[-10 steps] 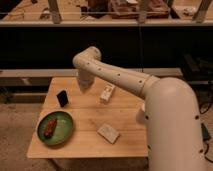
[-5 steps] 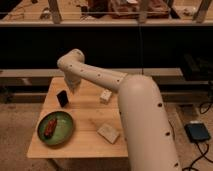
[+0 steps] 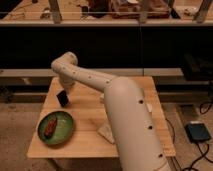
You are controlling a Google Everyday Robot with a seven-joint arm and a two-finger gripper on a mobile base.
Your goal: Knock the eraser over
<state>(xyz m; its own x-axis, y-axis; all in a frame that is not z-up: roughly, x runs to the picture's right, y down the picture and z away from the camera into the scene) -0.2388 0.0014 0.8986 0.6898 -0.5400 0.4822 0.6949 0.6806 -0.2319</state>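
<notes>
We see the eraser [image 3: 62,98] upright on the table [image 3: 85,107], just above the green plate [image 3: 64,131]. Our gripper [image 3: 66,86] hangs just above the eraser; its grip we cannot tell.

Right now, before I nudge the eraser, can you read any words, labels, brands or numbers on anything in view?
None can be read.
The eraser: plain black, no marking visible.
The pale block: no print visible.
The green plate: no text.
The gripper is hidden behind the arm near the eraser, so nothing reads there either.
</notes>
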